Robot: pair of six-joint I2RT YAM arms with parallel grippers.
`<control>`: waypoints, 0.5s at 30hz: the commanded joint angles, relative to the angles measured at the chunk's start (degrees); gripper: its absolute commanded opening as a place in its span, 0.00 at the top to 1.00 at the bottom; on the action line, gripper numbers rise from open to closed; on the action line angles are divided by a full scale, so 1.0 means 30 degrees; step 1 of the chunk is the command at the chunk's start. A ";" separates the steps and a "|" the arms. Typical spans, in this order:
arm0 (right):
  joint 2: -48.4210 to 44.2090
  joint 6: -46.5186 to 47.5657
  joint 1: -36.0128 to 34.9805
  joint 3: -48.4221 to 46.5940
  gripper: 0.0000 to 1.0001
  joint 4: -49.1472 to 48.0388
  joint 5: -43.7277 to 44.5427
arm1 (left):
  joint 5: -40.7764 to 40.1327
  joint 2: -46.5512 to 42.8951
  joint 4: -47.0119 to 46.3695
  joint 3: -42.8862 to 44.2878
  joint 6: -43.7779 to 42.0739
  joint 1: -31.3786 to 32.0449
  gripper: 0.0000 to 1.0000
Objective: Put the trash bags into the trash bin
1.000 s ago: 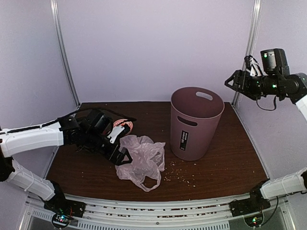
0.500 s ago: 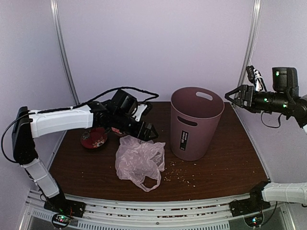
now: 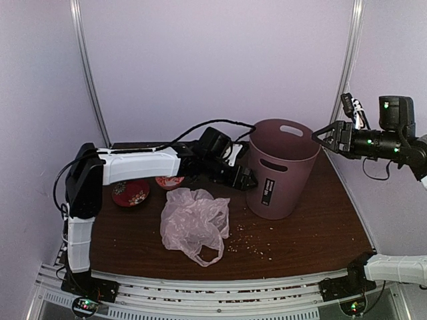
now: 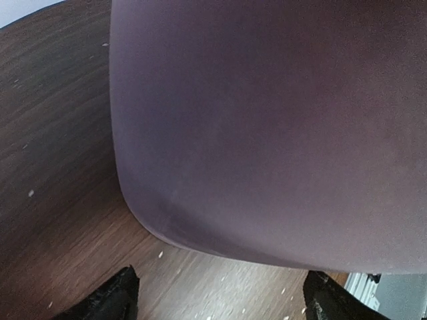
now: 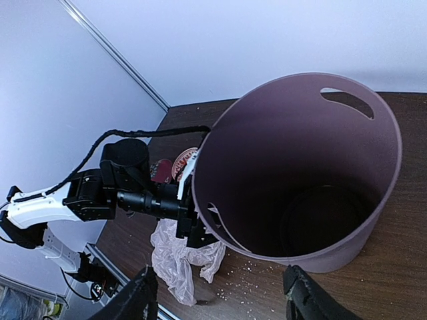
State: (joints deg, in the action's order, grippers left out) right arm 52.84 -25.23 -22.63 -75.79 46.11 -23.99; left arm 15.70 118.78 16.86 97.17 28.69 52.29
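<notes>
The mauve trash bin [image 3: 280, 170] stands at the back right of the table. My left gripper [image 3: 243, 179] is open, its fingers [image 4: 113, 300] straddling the bin's lower left wall [image 4: 267, 120]; whether they touch it I cannot tell. The pale pinkish trash bag [image 3: 195, 223] lies crumpled on the table in front of the left arm, held by nothing. High at the right, my right gripper [image 3: 320, 133] hangs open and empty, looking down into the bin's mouth [image 5: 300, 173]. The same view shows the bag [image 5: 175, 257] and the left gripper [image 5: 193, 223].
Two small red bowls [image 3: 131, 192] [image 3: 168, 181] sit behind the left arm. Pale crumbs [image 3: 250, 243] are scattered on the dark wood in front of the bin. A metal rail [image 3: 200, 287] runs along the table's near edge. Upright poles stand at the back corners.
My left arm has swung right, from beside the bag to the bin's left wall. The bin has slid a little to the right. The right gripper dropped lower and narrowed slightly.
</notes>
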 commanded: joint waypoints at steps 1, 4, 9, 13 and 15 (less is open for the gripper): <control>-0.0101 0.0077 -0.0042 0.0112 0.36 -0.0702 -0.0169 | 0.0753 0.1772 -0.1184 0.2579 0.0400 0.0643 0.12; -0.0197 -0.0032 -0.0044 0.0259 0.36 -0.0750 -0.0018 | 0.0868 0.2760 -0.1301 0.3554 0.0829 0.0902 0.12; -0.0462 -0.0230 -0.0034 0.0552 0.36 -0.0905 -0.0154 | 0.1091 0.3979 -0.2070 0.4457 0.1727 0.0913 0.12; -0.0354 -0.0124 -0.0044 0.0912 0.36 -0.1027 -0.0498 | 0.1810 0.6801 -0.1745 0.8324 0.2268 0.0938 0.12; -0.0142 0.0123 -0.0036 0.0821 0.36 -0.0814 -0.0643 | 0.1966 0.7791 -0.1231 1.0466 0.2432 0.0938 0.12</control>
State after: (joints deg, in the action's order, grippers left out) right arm 52.10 -25.67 -22.63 -73.56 44.82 -24.45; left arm 19.55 136.73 13.89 119.13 33.82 54.92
